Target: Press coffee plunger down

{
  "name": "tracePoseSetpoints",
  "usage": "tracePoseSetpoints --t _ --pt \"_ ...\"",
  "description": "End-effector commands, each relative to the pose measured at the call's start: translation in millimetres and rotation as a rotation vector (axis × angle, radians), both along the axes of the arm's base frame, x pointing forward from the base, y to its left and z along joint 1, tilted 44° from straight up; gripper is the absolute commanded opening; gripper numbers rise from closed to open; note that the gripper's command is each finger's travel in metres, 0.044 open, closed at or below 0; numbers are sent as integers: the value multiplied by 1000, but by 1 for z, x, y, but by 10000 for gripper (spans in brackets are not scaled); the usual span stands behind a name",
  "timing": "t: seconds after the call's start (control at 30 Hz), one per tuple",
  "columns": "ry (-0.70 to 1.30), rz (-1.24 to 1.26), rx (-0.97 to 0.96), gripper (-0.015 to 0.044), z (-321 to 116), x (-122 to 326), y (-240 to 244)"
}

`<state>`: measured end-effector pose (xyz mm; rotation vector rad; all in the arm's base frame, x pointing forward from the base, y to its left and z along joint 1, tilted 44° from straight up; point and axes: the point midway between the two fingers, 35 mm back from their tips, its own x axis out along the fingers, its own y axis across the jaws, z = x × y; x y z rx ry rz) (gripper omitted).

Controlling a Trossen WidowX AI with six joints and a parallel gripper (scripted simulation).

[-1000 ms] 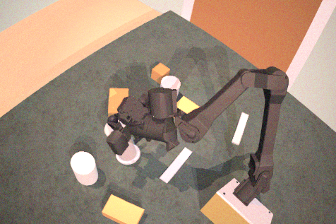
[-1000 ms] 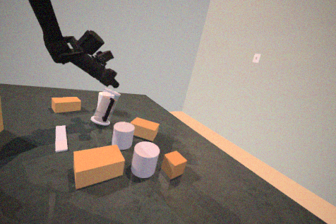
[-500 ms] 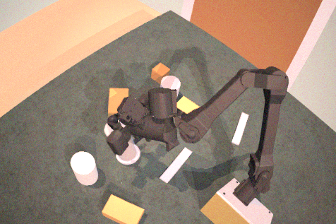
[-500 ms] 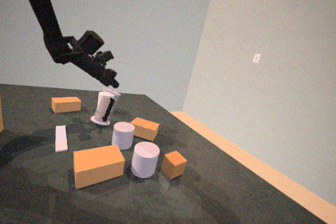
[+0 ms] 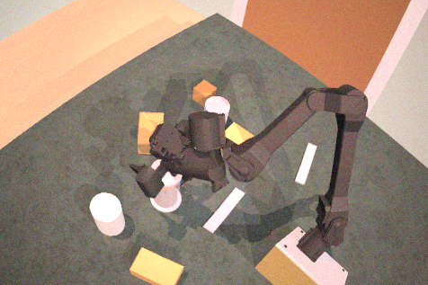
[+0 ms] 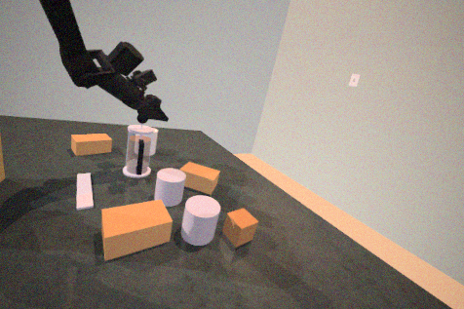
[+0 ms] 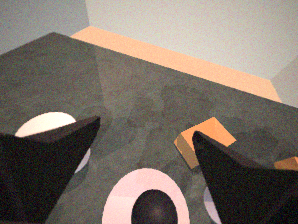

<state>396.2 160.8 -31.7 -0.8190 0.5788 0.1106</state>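
With the dark end effector (image 7: 145,150) spread wide and empty around the black round plunger knob (image 7: 154,207) of the clear glass coffee press (image 6: 137,152), standing near the dark green tabletop's (image 5: 90,143) centre, withdraw straight toward twelve o'clock, touching nothing.

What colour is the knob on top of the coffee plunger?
Black. The knob shows best in the wrist view, between the open gripper fingers.
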Motion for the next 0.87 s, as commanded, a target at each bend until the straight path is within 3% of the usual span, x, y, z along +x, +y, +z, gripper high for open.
tracePoseSetpoints --t 0.0,0.27,0.83 --pt "1 -4 2 440 8 -5 5" --pt "7 -14 -6 440 70 -51 32" --pt "7 -14 -7 440 69 -52 32"
